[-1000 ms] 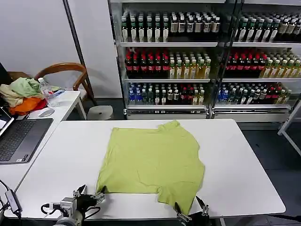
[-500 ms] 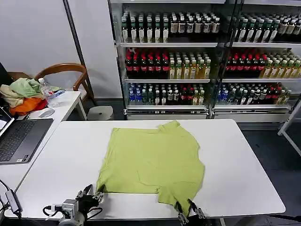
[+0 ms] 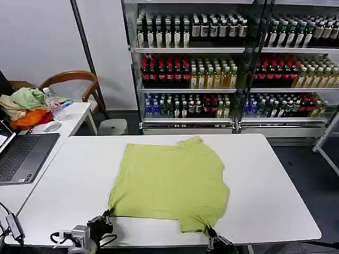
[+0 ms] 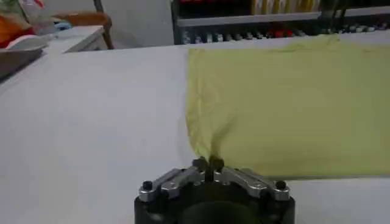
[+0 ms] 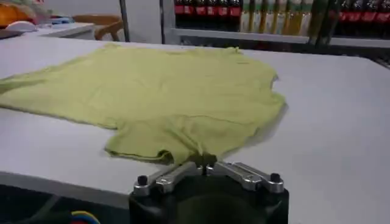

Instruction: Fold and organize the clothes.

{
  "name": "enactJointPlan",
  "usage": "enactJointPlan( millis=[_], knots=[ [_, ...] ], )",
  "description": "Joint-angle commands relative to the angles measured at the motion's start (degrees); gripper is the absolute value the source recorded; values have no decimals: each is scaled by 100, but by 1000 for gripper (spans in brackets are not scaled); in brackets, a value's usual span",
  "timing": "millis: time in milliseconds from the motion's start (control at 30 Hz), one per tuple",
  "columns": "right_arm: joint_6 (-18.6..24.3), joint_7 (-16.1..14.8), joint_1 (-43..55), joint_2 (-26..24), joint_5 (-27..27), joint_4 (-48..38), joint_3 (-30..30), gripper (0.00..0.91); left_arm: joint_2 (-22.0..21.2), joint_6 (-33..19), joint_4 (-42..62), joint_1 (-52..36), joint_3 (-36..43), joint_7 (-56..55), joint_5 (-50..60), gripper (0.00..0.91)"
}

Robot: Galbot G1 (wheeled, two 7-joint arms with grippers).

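Bench (image 3: pixel 275 174), white, rectangular: plain lime yellow-green short-sleeved cotton T-shirt (image 3: pixel 169 177) lies flat at centre, side seam along near edge. Long axis left-to-right, neck pointing right. Left hand (image 4: pixel 208 166) at near-left hem corner, fingers together, clamped on fabric. Right hand (image 5: pixel 204 161) at near-right sleeve, fingers together, pinching bunched edge. Risks, as judgement: thin pinch slipping on lift; uneven pull skewing fold; bunched right sleeve creasing; fabric dragging off near edge.
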Motion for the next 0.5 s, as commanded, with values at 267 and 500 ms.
enactJointPlan(
  millis=[267, 500],
  knots=[
    [193, -431, -633, -240, -80, 622, 415, 0, 7, -29, -904, 700, -291, 57, 213, 50],
    [149, -480, -840, -340, -2, 1078, 712, 0, 58, -85, -1102, 773, -450, 86, 194, 50]
  ],
)
